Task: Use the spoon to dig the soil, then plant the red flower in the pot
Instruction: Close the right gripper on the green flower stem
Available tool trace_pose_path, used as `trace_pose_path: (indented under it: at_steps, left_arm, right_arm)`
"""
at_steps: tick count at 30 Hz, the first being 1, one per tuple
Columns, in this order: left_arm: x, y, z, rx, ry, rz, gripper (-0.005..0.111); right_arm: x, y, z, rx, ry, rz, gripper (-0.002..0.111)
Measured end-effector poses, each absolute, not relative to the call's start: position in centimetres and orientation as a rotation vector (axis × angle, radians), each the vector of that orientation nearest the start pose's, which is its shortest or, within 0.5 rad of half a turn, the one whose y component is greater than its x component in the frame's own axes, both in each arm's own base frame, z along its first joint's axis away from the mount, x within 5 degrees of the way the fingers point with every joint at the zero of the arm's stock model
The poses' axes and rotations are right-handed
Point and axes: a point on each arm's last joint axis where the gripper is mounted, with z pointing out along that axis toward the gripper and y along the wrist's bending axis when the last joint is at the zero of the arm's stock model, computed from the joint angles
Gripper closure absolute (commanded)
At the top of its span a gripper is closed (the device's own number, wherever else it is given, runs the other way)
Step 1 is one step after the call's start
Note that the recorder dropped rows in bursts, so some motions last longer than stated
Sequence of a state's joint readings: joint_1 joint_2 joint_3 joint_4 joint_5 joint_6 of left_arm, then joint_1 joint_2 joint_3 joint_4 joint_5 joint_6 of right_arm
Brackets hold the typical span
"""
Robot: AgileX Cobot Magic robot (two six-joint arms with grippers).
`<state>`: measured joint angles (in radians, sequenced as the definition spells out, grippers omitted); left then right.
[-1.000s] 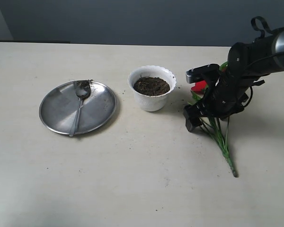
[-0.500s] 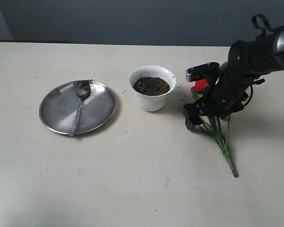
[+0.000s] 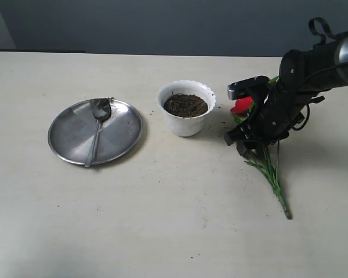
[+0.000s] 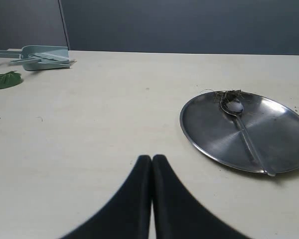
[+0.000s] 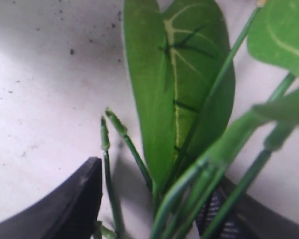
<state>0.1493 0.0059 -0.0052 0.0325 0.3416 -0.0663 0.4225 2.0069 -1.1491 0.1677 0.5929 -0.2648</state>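
Left tool (image 4: pixel 152 159) closed over tabletop (image 3: pixel 180 226). Right tool (image 3: pixel 247 143) straddles red flower (image 3: pixel 272 175) stems; cannot tell whether it grips.

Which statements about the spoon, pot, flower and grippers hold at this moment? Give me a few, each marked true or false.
1. The spoon lies on the round steel plate. True.
2. The white pot is empty. False: it holds dark soil.
3. The red flower stands planted in the pot. False: it lies on the table, to the right of the pot in the exterior view.
4. The left gripper is shut, with nothing between its jaws. True.
5. The right gripper has its jaws on either side of the flower's green stems. True, though a firm clamp cannot be told.
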Motion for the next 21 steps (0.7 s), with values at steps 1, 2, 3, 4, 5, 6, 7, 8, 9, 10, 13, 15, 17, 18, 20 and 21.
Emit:
trace_pose_path:
  at_steps: [1,2,3,4,5,6,7,8,9,10,13,15,17,18,20,21]
  left_arm:
    - [5.30,0.90,18.38,-0.176,1.818,0.090,0.106]
    - [5.30,0.90,18.38,-0.176,1.818,0.090,0.106]
    - [5.30,0.90,18.38,-0.176,1.818,0.090,0.106]
    - [5.30,0.90,18.38,-0.176,1.818,0.090,0.106]
    - [5.30,0.90,18.38,-0.176,1.818,0.090,0.106]
    - [5.30,0.90,18.38,-0.176,1.818,0.090,0.106]
    - [5.30,0.90,18.38,-0.176,1.818,0.090,0.106]
    - [5.30,0.90,18.38,-0.176,1.818,0.090,0.106]
    - [5.30,0.90,18.38,-0.176,1.818,0.090,0.106]
    - [5.30,0.90,18.38,-0.176,1.818,0.090,0.106]
    - [5.30,0.90,18.38,-0.176,1.818,0.090,0.106]
    - [5.30,0.90,18.38,-0.176,1.818,0.090,0.106]
    - [5.30,0.90,18.38,-0.176,1.818,0.090,0.106]
    - [5.30,0.90,18.38,-0.176,1.818,0.090,0.106]
    - [5.30,0.90,18.38,-0.176,1.818,0.090,0.106]
    - [5.30,0.90,18.38,-0.176,1.818,0.090,0.106]
  right_arm:
    - [33.28,15.89,11.52,-0.809,2.825,0.183,0.057]
    - [33.26,15.89,11.52,-0.810,2.827,0.183,0.057]
    - [33.24,15.88,11.52,-0.810,2.828,0.183,0.057]
    - [33.23,15.88,11.51,-0.811,2.830,0.183,0.057]
    - [33.22,15.88,11.51,-0.811,2.831,0.183,0.057]
    - [33.21,15.87,11.51,-0.812,2.832,0.183,0.057]
    - [33.21,15.87,11.51,-0.812,2.832,0.183,0.057]
    - [33.21,15.87,11.51,-0.812,2.832,0.183,0.057]
    - [33.21,15.87,11.51,-0.812,2.832,0.183,0.057]
    - [33.21,15.87,11.51,-0.812,2.832,0.183,0.057]
    - [33.19,15.87,11.50,-0.813,2.835,0.183,0.057]
    - [33.17,15.86,11.50,-0.813,2.837,0.183,0.057]
    - [33.15,15.86,11.50,-0.814,2.839,0.183,0.057]
    - [33.15,15.86,11.50,-0.814,2.839,0.183,0.057]
    - [33.14,15.85,11.49,-0.815,2.840,0.183,0.057]
    - [33.14,15.85,11.49,-0.815,2.840,0.183,0.057]
